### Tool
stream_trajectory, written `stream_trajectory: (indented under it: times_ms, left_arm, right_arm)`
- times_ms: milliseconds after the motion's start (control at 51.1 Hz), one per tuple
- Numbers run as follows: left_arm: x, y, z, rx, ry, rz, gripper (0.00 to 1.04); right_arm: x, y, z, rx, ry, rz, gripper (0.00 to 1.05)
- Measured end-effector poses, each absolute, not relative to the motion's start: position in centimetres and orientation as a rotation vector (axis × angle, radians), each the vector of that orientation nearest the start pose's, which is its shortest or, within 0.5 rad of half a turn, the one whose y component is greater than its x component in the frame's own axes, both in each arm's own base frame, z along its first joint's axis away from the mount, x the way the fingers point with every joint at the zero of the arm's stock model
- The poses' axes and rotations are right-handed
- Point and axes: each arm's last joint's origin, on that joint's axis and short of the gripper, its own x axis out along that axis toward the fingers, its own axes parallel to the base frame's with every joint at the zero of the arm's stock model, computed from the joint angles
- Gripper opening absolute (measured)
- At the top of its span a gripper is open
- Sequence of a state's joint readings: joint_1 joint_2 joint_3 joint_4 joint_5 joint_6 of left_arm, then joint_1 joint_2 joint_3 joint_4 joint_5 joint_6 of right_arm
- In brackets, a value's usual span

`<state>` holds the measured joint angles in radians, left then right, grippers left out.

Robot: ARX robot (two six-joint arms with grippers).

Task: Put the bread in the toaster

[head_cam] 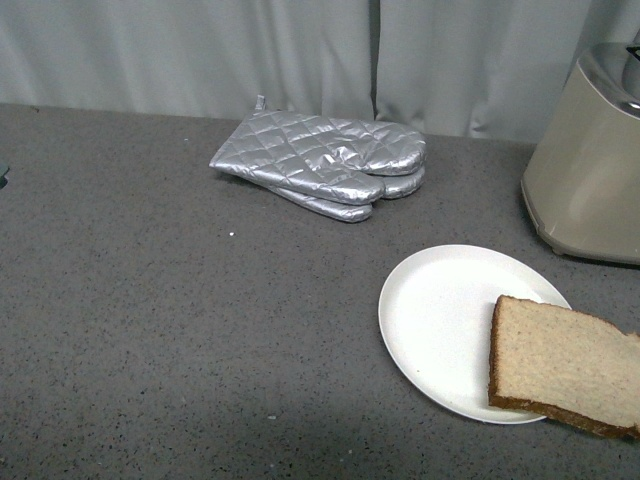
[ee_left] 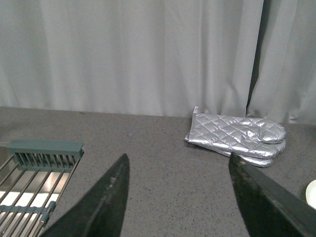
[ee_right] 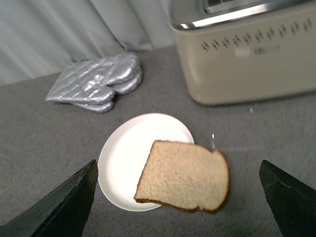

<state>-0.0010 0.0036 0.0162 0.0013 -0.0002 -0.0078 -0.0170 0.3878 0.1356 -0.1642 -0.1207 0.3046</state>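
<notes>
The bread [head_cam: 565, 365] is a light-brown slice with a dark crust, lying half on the white plate [head_cam: 440, 320] and overhanging its right rim. It also shows in the right wrist view [ee_right: 185, 175]. The beige toaster [head_cam: 590, 170] with its silver top stands at the far right, behind the plate; it also shows in the right wrist view [ee_right: 247, 54]. My right gripper [ee_right: 178, 170] is open, jaws spread wide with the bread between them, above it. My left gripper [ee_left: 179, 163] is open and empty over bare counter. Neither gripper shows in the front view.
Silver quilted oven mitts [head_cam: 325, 160] lie stacked at the back middle, also in the left wrist view [ee_left: 237, 138]. A metal rack with a grey-green frame [ee_left: 39, 173] sits over a sink at the far left. Grey curtains hang behind the speckled grey counter [head_cam: 180, 300].
</notes>
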Motion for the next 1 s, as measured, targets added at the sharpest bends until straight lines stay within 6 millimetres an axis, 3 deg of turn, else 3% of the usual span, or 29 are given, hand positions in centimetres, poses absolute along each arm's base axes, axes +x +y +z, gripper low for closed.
stream_trajectory:
  times_ms: [117,255,431,587,998]
  left_arm:
    - [9.7,0.0,16.9,-0.008,-0.013,-0.001,0.79]
    - [9.7,0.0,16.9,-0.007,-0.013,-0.001,0.99]
    - [9.7,0.0,16.9,-0.007,-0.013,-0.001,0.98]
    - [9.7,0.0,16.9,-0.007,-0.013,-0.001,0.98]
    - [9.7,0.0,16.9,-0.007,-0.013,-0.001,0.98]
  right_arm:
    - [13.9,0.0,14.6,0.516,0.516,-0.122,0.95]
    - [15.3,0.9,12.4,0.612,0.601,-0.227,0.95]
    - [14.2,1.5,8.2,0.744,0.707,-0.38,0.95]
    - [13.4,1.1,7.6,0.768,0.709,-0.425,0.95]
    - [14.6,0.9,4.7,0.753,0.681,-0.461,0.95]
